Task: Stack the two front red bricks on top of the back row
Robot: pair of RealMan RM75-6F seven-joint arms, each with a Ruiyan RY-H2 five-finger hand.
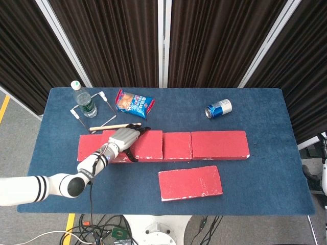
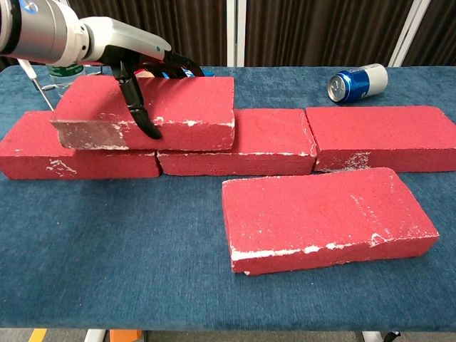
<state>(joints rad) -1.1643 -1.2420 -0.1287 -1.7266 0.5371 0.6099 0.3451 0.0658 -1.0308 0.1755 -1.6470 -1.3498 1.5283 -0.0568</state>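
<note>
Three red bricks form the back row: left [image 2: 78,155], middle [image 2: 249,142] and right [image 2: 385,135]. My left hand [image 1: 124,138] grips another red brick [image 2: 160,110] from above, fingers over its far edge and thumb [image 2: 135,107] on its front face. That brick lies across the joint of the left and middle bricks, on them or just above; I cannot tell which. A second loose red brick [image 1: 190,182] lies flat in front of the row. Only a sliver of my right hand [image 1: 324,171] shows at the right edge, off the table.
Behind the row lie a wooden stick [image 1: 115,126], a water bottle [image 1: 84,102] with white-tipped metal rods [image 1: 106,104] beside it, a blue snack bag [image 1: 134,103] and a blue can [image 1: 218,108] on its side. The blue tablecloth [image 1: 265,184] ends close behind them.
</note>
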